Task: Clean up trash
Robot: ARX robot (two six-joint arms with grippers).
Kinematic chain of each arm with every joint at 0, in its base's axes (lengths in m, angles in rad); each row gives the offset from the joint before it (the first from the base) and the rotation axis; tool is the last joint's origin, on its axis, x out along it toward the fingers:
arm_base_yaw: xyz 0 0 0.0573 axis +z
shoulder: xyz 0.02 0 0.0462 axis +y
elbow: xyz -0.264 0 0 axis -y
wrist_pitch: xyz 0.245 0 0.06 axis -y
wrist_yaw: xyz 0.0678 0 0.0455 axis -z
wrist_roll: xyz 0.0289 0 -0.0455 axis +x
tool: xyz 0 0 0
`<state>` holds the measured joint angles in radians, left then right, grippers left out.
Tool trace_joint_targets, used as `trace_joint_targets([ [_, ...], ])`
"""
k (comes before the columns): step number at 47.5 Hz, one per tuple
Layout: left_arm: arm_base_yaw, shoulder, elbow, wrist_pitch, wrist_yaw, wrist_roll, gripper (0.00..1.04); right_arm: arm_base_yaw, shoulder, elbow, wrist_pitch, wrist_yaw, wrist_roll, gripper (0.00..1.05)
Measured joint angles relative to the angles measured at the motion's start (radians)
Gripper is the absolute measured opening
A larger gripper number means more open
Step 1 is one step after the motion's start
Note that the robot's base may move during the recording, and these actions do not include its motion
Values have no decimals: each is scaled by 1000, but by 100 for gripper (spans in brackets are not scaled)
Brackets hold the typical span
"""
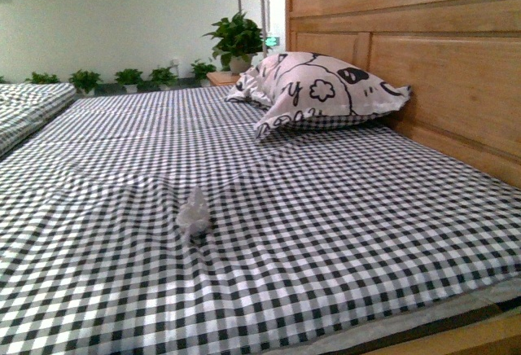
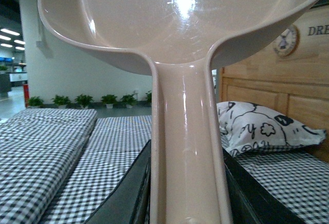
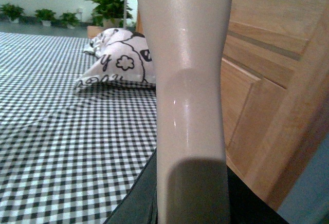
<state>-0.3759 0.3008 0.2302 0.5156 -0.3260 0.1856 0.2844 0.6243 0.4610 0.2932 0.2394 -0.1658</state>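
Trash (image 1: 194, 212) is a crumpled whitish wad (small, peaked); left gripper (image 2: 187, 198) and right gripper (image 3: 191, 203) clamp beige handles (image 2: 185, 121) (image 3: 189, 80).

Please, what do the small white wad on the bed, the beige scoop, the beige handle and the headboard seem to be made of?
The wad: probably tissue paper, matte, crumpled into soft folds. The beige scoop: likely moulded plastic, glossy, with bright reflections. The beige handle in the right wrist view looks alike. The headboard: wood, faint grain, smooth light finish.

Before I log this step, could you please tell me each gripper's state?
Left gripper: closed on the beige scoop, at its handle.
Right gripper: closed on a beige handle; its head is out of view.
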Motion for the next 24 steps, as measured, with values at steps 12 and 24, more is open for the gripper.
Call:
trace_joint_targets([
  [12,0,2,1,-3,11,-3,28,0,0,0,0,8,-4,18],
  [24,258,153,256,-779,293,-9,28,0,-1,0,0,5,-4,18],
])
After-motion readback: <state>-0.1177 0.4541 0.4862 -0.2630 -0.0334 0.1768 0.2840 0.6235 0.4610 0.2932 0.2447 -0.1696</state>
